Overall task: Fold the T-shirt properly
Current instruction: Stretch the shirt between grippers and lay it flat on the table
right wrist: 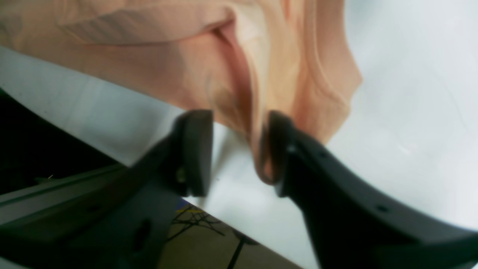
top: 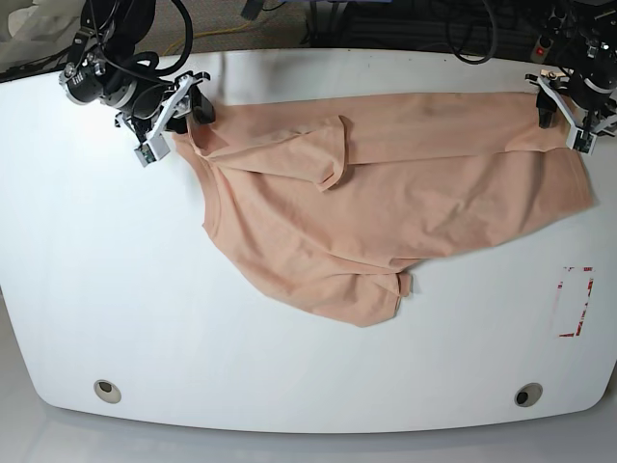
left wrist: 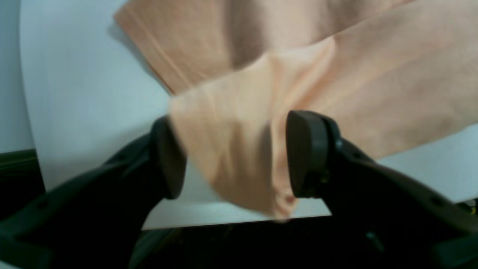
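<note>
My worry from here is the cloth dragging along with an arm as I pull away. The T-shirt point(top: 386, 212) lies spread across the far half of the white table point(top: 116, 309), far edge doubled over, one sleeve curled on top, the near hem bunched toward the middle. If a corner clings to a pad as I lift, it will tug the fold open or skew that far edge, and the shirt is already lying crooked enough.

On the left gripper point(left wrist: 235, 153) the fingers point(left wrist: 310, 153) stand well apart, with a hanging flap of peach fabric draped between them; it brushes the pads but nothing pinches it.

The right gripper point(right wrist: 239, 153) is parted more narrowly. A rolled hem edge hangs in the gap, lying against one finger point(right wrist: 280, 153) and clear of the other. I judge it loose, not clamped, though the view is blurred. That clinging roll is the likeliest snag.
</note>
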Robot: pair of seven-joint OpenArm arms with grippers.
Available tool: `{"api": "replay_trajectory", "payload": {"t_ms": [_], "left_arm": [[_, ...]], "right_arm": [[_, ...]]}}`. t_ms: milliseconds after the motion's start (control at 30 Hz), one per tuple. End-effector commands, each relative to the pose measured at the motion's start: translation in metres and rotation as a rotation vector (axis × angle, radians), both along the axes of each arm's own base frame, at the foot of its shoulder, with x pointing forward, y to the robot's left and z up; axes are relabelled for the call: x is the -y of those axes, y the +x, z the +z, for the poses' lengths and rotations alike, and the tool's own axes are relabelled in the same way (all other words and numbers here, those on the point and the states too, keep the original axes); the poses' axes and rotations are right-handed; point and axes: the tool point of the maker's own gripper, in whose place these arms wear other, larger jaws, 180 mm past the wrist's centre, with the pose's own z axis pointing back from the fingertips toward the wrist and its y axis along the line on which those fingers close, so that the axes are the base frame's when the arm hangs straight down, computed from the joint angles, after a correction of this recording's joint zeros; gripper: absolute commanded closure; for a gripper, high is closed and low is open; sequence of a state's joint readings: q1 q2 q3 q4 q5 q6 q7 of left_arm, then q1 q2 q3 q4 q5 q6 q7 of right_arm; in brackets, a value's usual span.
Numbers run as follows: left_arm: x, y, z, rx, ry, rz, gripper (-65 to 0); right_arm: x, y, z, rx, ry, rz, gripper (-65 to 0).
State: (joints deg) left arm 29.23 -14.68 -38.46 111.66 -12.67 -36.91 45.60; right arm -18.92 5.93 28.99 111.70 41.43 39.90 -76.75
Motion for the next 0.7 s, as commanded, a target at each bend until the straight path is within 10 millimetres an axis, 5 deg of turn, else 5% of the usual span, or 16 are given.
{"api": "replay_trajectory", "payload": {"t_ms": [0,133,433,667], "left_arm": [[-0.002,0.004,0.007,0.019,0.014,-0.018,-38.2],[0.004,0.003,0.005,0.006,0.009,-0.062,-38.2],[0.003,0.003,0.004,0.005,0.005,-0.058,-38.2],[-0.011,0.002,-0.011,-0.015,-0.027,0.0,-38.2]], "right_arm": [[0.0,0.009,0.012,0.056,0.008,0.003,-36.0],[0.007,0.019,0.018,0.083,-0.013,0.008,-43.4],[0.013,0.049,0.035,0.158,-0.038,0.03,-43.9],[-0.006,0.051,0.012,0.08,0.003,0.109,-43.8]]}}
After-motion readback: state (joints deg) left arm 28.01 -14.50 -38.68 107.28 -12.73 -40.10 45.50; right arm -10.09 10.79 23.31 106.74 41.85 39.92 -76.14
